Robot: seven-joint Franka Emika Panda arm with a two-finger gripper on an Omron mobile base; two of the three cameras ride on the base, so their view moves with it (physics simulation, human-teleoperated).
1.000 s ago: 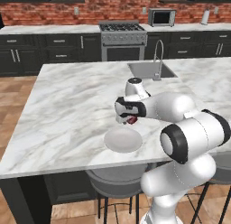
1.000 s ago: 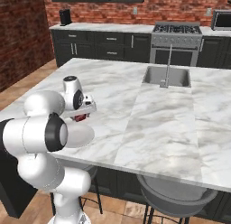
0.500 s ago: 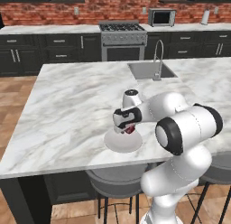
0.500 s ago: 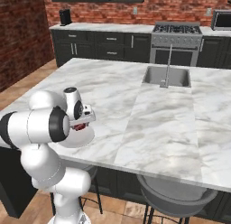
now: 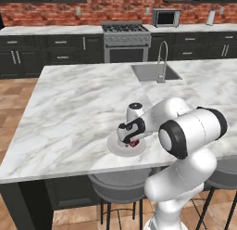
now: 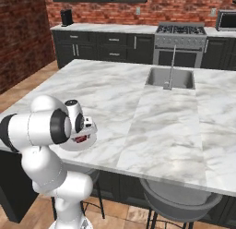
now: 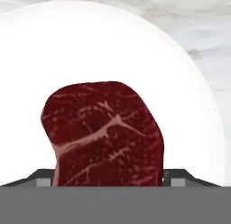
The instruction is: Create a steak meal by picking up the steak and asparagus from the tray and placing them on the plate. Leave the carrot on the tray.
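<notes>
In the left base view, the white arm's dark hand (image 5: 130,136) sits low over the small round white plate (image 5: 115,148), which lies near the front edge of the grey-veined marble bench (image 5: 69,108). A bit of the dark-red marbled steak (image 5: 134,143) shows under the hand, over the plate.

In the right base view, the steak (image 6: 80,139) sits below the hand (image 6: 86,129), above the plate (image 6: 78,145).

In the hand view, the steak (image 7: 103,133) stands between the widely spread fingertips (image 7: 41,178), with the plate (image 7: 149,60) behind it; a firm grip cannot be told.
</notes>
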